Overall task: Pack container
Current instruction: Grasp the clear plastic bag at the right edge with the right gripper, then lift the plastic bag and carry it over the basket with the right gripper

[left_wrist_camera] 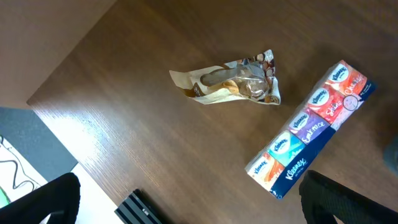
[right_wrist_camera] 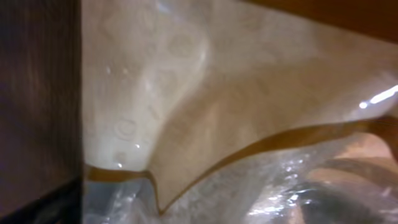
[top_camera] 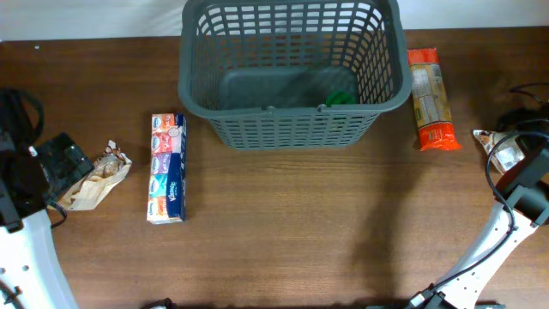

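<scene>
I am reporting with my right gripper (top_camera: 506, 154) hanging low at the right edge of the counter (top_camera: 283, 232), directly over a small clear-film packet (right_wrist_camera: 205, 112). That packet is filling the right wrist view so closely that I cannot tell whether the jaws are standing apart or bearing on the film. My left gripper (left_wrist_camera: 189, 193) is hovering near the left edge with its jaws spread wide and nothing between them. It is looking down on a crumpled snack packet (left_wrist_camera: 233, 84) and, beside that, a multi-pack of tissues (left_wrist_camera: 314, 127). The container (top_camera: 292, 110) is sitting at the middle of the far edge, mouth facing up, its long axis running left to right along that edge. A green item (top_camera: 340, 98) is already lying in its right-hand end. From my right gripper the container is lying toward the far edge and to my left. An orange packet (top_camera: 429, 99) is resting between the two, just beside the container's right wall, with its long axis running from far to near. I am judging the right arm slightly the nearer to the container. Any carry from here is calling for a lift clear of the thick rim and of that orange packet.
</scene>
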